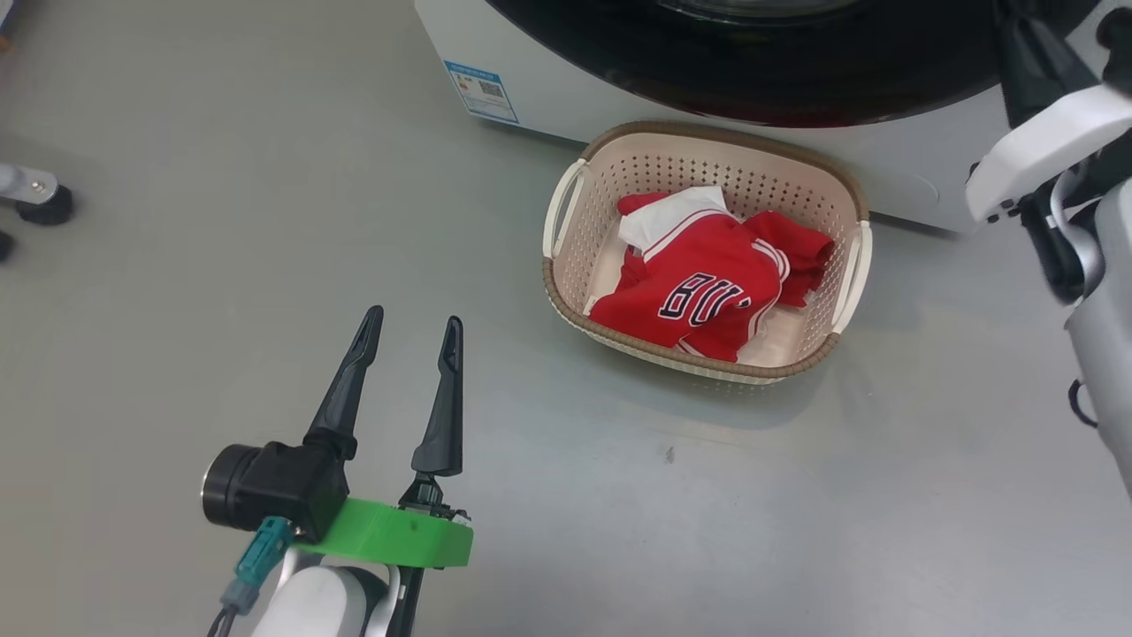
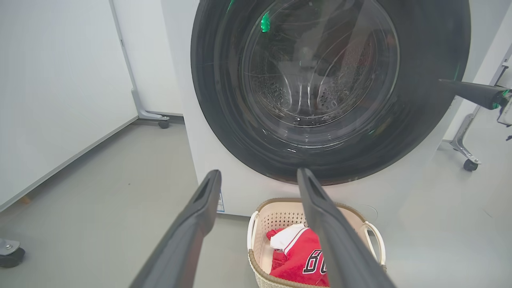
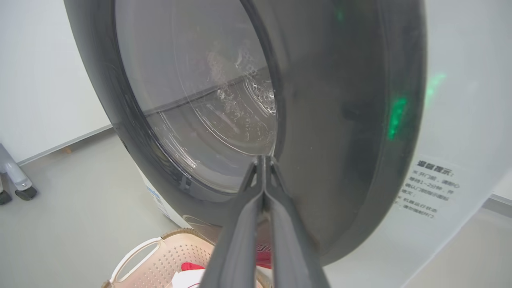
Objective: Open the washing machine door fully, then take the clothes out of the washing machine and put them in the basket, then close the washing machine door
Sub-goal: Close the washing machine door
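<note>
The washing machine [image 1: 884, 168] is white, and its door [image 1: 752, 80] has a glossy black rim. In the left wrist view the door [image 2: 432, 100] stands ajar, with the steel drum showing through the glass. On the floor just before it stands the cream basket [image 1: 707, 133], holding the clothes [image 1: 699, 283], a red jersey with white trim. My left gripper [image 1: 415, 315] hovers open and empty to the basket's left. My right gripper [image 3: 264, 159] is shut, its tips in front of the door's right rim, and it holds nothing.
A blue label [image 1: 482, 88] sits on the washer's lower corner. A castor foot [image 1: 40, 199] stands at the far left on the grey floor. A white panel [image 2: 60, 80] runs along the left, and a wheeled stand [image 2: 466, 152] is right of the machine. My right arm [image 1: 1044, 146] fills the right edge.
</note>
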Available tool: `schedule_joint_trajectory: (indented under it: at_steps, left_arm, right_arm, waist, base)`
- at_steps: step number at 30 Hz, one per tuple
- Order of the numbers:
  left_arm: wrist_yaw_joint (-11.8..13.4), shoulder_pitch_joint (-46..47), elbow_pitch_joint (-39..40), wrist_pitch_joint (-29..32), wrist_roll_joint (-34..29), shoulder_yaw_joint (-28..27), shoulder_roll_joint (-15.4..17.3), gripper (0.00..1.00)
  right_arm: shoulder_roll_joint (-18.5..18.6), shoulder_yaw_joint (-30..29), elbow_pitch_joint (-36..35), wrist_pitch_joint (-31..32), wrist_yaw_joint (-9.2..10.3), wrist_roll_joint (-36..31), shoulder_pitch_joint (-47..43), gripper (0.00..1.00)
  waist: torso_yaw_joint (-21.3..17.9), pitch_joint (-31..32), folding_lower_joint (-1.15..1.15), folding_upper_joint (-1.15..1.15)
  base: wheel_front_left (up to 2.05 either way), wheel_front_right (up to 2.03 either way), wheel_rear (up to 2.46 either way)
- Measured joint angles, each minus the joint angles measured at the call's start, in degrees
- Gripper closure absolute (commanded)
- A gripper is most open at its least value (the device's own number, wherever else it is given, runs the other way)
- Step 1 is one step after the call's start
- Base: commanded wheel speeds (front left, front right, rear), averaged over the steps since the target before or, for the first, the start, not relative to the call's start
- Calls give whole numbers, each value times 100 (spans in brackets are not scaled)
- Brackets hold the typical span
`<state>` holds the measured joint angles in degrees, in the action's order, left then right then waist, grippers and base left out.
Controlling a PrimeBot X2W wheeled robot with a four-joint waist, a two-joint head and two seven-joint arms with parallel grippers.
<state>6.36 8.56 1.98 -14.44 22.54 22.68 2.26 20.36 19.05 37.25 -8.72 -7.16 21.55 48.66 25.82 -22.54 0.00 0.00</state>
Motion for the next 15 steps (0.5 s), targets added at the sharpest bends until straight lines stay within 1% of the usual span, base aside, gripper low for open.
schedule_joint_trajectory:
  at_steps: [8, 11, 12, 13, 14, 15]
  left_arm:
    - [0, -5, -155, 0, -98, -108, 1, 0]
    - [1, -12, -224, -1, -105, -159, 1, 0]
    - [19, -14, -241, -1, -105, -166, 3, 0]
    - [35, -20, -261, -1, -110, -179, 7, 0]
    - [42, -24, -280, 0, -114, -189, 11, 0]
    - [42, -27, -307, 0, -114, -201, 19, 0]
  right_arm:
    - [-266, 19, -120, -381, 0, 324, -777, 100]
    - [-309, -88, -201, -489, 0, 381, -1132, 100]
    - [-319, -129, -223, -517, 0, 409, -1206, 52]
    - [-335, -163, -241, -523, 0, 423, -1283, 22]
    - [-346, -182, -248, -523, 0, 423, -1360, 3]
    - [-364, -211, -254, -523, 2, 425, -1441, 0]
  waist:
    - [-250, 229, 0, 0]
    - [-411, 362, 0, 0]
    - [-455, 396, 0, 0]
    - [-503, 430, 0, 0]
    - [-550, 462, 0, 0]
    - [-600, 495, 0, 0]
  base:
    - [0, 0, 0]
    - [0, 0, 0]
    - [0, 0, 0]
    - [0, 0, 0]
    - [0, 0, 0]
    - [0, 0, 0]
